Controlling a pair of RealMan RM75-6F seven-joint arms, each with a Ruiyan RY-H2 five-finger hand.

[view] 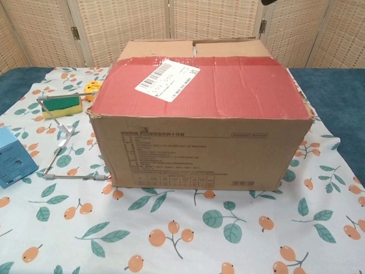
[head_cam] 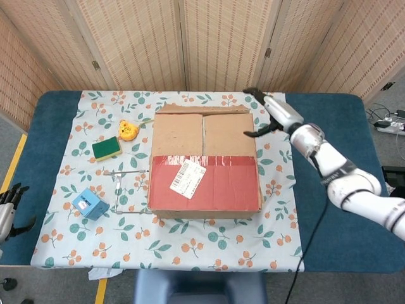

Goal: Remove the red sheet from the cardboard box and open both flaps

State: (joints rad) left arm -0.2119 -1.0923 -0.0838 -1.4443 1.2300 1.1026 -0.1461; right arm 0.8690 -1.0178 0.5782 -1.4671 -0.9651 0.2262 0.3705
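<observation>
Flanking box (head_cam: 204, 161) – sponge (head_cam: 106, 148), blue cube (head_cam: 88, 203)

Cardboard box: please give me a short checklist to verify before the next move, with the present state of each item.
1. Red sheet off the cardboard box: not ok, it lies on the near half of the top.
2. Far flap folded back: ok, it hangs behind the box.
3. Two inner flaps opened: not ok, both lie flat and closed.
4. Right hand free: ok, fingers apart, holding nothing, beside the far right corner.
5. Left hand free: ok, fingers open, holding nothing.
6. White label attached to the sheet: cannot tell.
</observation>
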